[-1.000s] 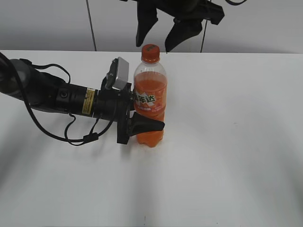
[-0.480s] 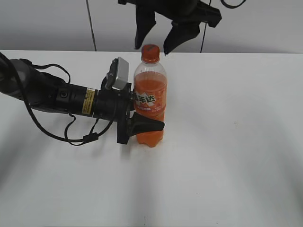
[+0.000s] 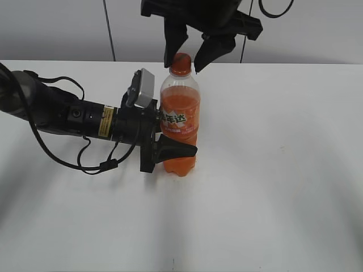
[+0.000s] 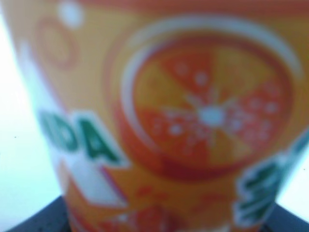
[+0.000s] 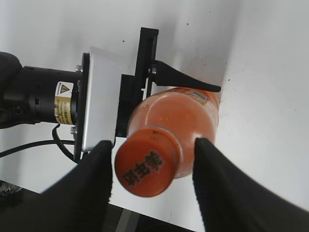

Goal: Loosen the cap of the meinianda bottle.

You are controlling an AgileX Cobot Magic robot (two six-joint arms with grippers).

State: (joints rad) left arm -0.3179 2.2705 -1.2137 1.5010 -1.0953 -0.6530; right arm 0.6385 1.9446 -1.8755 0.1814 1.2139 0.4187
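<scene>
The meinianda bottle (image 3: 180, 122) stands upright on the white table (image 3: 272, 170), filled with orange drink. My left gripper (image 3: 176, 141) reaches in from the left, lying sideways, shut on the bottle's lower body. In the left wrist view the blurred label (image 4: 193, 121) fills the picture. The orange cap (image 3: 181, 63) sits on top, with black characters on it (image 5: 148, 166). My right gripper (image 3: 185, 62) hangs from above, open, one finger on each side of the cap. In the right wrist view a gap shows between each finger (image 5: 99, 179) and the cap.
The left arm (image 3: 62, 113) and its looping black cables (image 3: 85, 161) lie across the left half of the table. A grey wall (image 3: 57, 28) with a dark vertical line stands behind the table's far edge.
My right gripper has come down from above the bottle, so its fingers now flank the cap. The bottle and the left gripper have stayed put.
</scene>
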